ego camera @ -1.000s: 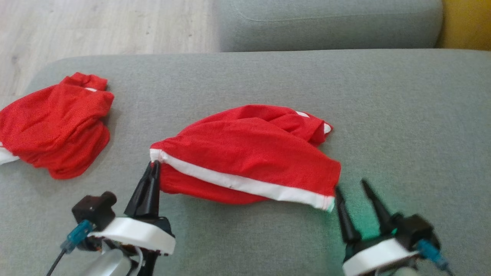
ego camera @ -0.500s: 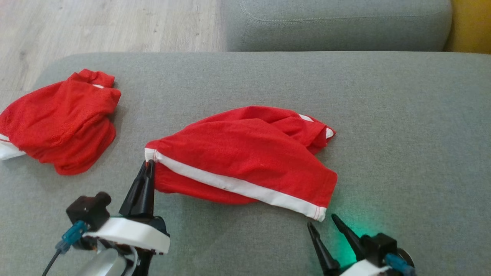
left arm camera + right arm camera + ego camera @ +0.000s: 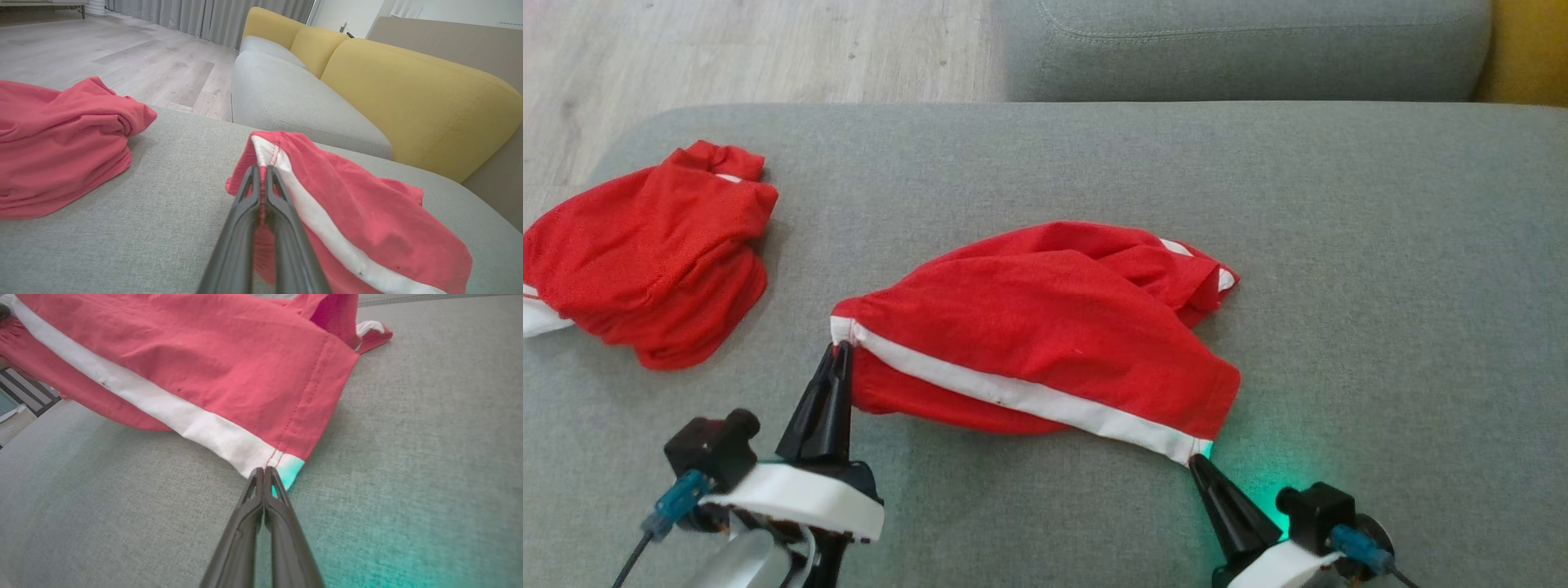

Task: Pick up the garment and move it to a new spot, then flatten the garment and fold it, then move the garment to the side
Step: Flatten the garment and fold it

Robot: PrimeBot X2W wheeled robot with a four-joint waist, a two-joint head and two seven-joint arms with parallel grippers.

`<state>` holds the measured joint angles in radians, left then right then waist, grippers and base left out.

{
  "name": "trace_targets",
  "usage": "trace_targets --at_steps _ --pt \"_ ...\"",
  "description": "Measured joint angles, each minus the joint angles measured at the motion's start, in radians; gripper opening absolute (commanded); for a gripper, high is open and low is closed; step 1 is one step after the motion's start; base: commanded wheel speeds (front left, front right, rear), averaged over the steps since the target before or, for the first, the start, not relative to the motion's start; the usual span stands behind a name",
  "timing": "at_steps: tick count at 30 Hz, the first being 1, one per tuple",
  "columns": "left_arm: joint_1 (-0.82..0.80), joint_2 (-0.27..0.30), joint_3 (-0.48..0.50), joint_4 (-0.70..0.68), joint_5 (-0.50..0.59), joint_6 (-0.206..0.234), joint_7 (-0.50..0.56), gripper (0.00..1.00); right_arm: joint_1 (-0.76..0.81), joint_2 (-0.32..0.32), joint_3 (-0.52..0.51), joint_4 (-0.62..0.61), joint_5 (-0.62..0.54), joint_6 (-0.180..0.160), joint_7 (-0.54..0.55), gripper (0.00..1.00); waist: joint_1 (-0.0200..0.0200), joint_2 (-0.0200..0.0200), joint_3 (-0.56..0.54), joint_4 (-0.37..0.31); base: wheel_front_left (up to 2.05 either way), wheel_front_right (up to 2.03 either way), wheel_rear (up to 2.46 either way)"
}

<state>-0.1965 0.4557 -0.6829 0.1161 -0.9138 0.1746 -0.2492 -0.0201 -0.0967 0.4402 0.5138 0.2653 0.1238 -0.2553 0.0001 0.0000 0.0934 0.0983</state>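
- Garment (image 3: 1045, 327): red shorts-like piece with a white stripe (image 3: 1013, 396) along the near edge. It lay crumpled at the middle of the grey cushion (image 3: 1380, 286), stretched between the two tools. The far right end was bunched, with small white patches showing.
- Left tool (image 3: 840, 351): fingers pressed together and clamped on the garment's left corner, at the end of the white stripe. In the left wrist view red cloth sat pinched between the two dark fingers (image 3: 286, 212), and the corner stood raised a little above the cushion.
- Right tool (image 3: 1196, 464): fingers closed together, their tips nipping the garment's near right corner where the white stripe meets the stitched hem. The right wrist view showed that corner (image 3: 282, 467) caught at the fingertips.
- Green glow (image 3: 1258, 474): tinted the cushion just beside the right tool and coloured the gripped corner.
- Second red garment (image 3: 645, 253): a crumpled heap at the cushion's left edge, well apart from the first, touched by neither tool.
- Second grey cushion (image 3: 1241, 49): beyond the first, at the far side.
- Yellow backrest (image 3: 408, 94): behind both cushions, to the right.
- Wooden floor (image 3: 727, 49): pale planks at the far left, beyond the cushion's rounded corner.
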Motion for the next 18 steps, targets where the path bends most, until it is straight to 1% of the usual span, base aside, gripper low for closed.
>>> trace_targets --at_steps 2,3,5,14,15,16,17,18 --pt "0.000 0.000 0.001 0.000 0.000 0.000 0.000 0.00 -0.005 -0.001 -0.004 0.003 0.000 0.000 0.000 0.00 0.0000 0.0000 0.002 -0.003 0.00 0.00 0.00" --pt "0.000 0.000 0.001 0.000 0.000 0.000 0.000 0.00 -0.005 -0.001 -0.004 0.003 0.000 0.000 0.000 0.09 0.0000 0.0000 0.002 -0.003 0.00 0.00 0.00" --pt "0.000 0.000 0.003 0.000 0.000 0.000 0.000 0.00 -0.011 -0.002 -0.007 0.005 -0.003 0.000 0.000 1.00 0.0000 0.0000 0.002 -0.007 0.00 0.00 0.00" --pt "-0.001 -0.001 0.005 0.005 0.002 -0.009 0.000 0.00 -0.012 -0.006 0.007 0.043 -0.010 0.000 0.000 1.00 0.0000 0.0000 -0.011 -0.007 0.00 0.00 0.00" --pt "-0.002 -0.001 0.005 0.005 0.002 -0.009 0.000 0.00 -0.012 -0.006 0.008 0.045 -0.010 0.000 0.000 0.93 0.0000 0.0000 -0.010 -0.005 0.00 0.00 0.00" --pt "-0.002 -0.001 0.005 0.005 0.002 -0.009 0.000 0.00 -0.013 -0.006 0.009 0.046 -0.010 0.000 0.000 0.71 0.0000 0.0000 -0.010 -0.003 0.00 0.00 0.00" --pt "-0.002 -0.002 0.005 0.005 0.004 -0.009 0.000 0.00 -0.016 -0.006 0.011 0.049 -0.010 0.000 0.000 0.46 0.0000 0.0000 -0.010 -0.001 0.00 0.00 0.00" --pt "-0.002 -0.002 0.005 0.005 0.008 -0.009 0.000 0.00 -0.018 -0.006 0.011 0.050 -0.011 0.000 0.000 0.46 0.0000 0.0000 -0.010 0.000 0.00 0.00 0.00"
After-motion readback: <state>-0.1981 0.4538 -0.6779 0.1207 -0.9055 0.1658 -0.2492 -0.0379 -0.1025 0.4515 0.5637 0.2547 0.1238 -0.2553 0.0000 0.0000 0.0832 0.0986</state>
